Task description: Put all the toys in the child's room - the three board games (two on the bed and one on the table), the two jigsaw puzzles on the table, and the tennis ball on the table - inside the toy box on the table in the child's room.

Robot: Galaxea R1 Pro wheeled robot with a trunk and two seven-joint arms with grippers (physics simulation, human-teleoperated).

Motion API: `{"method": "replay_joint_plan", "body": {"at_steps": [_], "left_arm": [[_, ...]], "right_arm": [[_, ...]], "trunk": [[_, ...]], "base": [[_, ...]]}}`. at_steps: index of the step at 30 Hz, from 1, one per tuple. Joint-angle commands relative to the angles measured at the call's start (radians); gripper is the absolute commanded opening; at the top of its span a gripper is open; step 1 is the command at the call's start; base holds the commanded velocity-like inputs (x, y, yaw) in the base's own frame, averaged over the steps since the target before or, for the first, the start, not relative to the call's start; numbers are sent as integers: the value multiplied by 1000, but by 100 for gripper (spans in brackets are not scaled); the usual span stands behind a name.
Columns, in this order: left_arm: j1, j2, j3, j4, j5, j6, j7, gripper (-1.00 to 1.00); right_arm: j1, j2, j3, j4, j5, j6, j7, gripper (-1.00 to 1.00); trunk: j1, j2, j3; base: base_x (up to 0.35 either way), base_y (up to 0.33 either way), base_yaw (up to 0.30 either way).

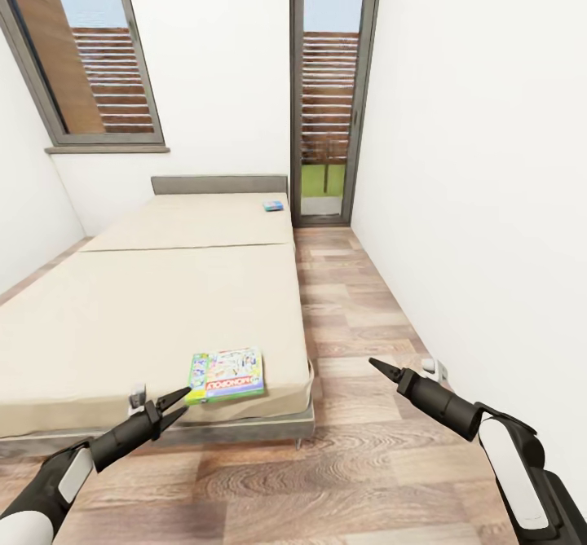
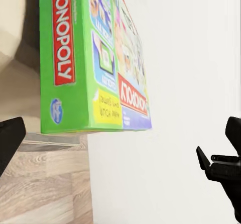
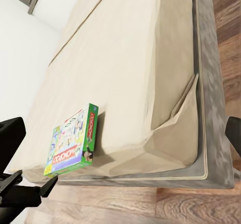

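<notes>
While the robot stands at the foot of the bed [image 1: 147,301], both arms reach forward with nothing in them. The left tool [image 1: 174,407] hovers just short of the mattress's near corner, its two black fingers spread apart in a narrow V and pointing at the green-edged board game [image 1: 228,374]. That box, with a red Monopoly banner, lies flat on the mattress close to the near corner; the left wrist view shows its green side and printed lid [image 2: 95,58] directly ahead, apart from the fingers. The right wrist view shows the same box [image 3: 70,141] resting near the mattress edge above the grey frame. The right tool [image 1: 383,368] is held out over the wood-plank floor [image 1: 342,447], well apart from the bed; in the head view its fingers appear pressed together into a single point, though the right wrist view shows dark finger parts at opposite edges, so its state cannot be told with confidence.

A second, small blue board game [image 1: 273,205] lies at the far end of the mattress, near the grey headboard [image 1: 218,184] and beside the tall glazed door [image 1: 328,89].

Progress, as judged: both bed games remain on the bed, neither grasped. The nearer green box seems the immediate target for the left tool. Collecting both, carrying them to the toy box, and everything on the table appear still to be done.
</notes>
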Motion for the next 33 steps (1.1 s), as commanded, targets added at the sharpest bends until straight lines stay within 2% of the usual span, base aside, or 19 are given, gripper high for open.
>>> {"method": "replay_joint_plan", "body": {"at_steps": [1, 9, 13, 33], "left_arm": [[-1, 1, 1, 0, 2, 10, -11, 100], [-1, 13, 0, 0, 2, 15, -70, 100], [-1, 19, 0, 0, 2, 15, -80, 100], [-1, 21, 0, 0, 2, 15, -84, 100]], "right_arm": [[-1, 0, -2, 0, 0, 6, 3, 100], [-1, 0, -1, 0, 0, 6, 3, 100], [-1, 1, -1, 1, 0, 6, 3, 100], [-1, 1, -1, 9, 0, 3, 3, 100]], "trunk": [[0, 0, -1], [0, 0, -1], [0, 0, -1], [0, 0, -1]], "base": [[82, 0, 0], [34, 0, 0], [6, 0, 0], [0, 0, 0]]}}
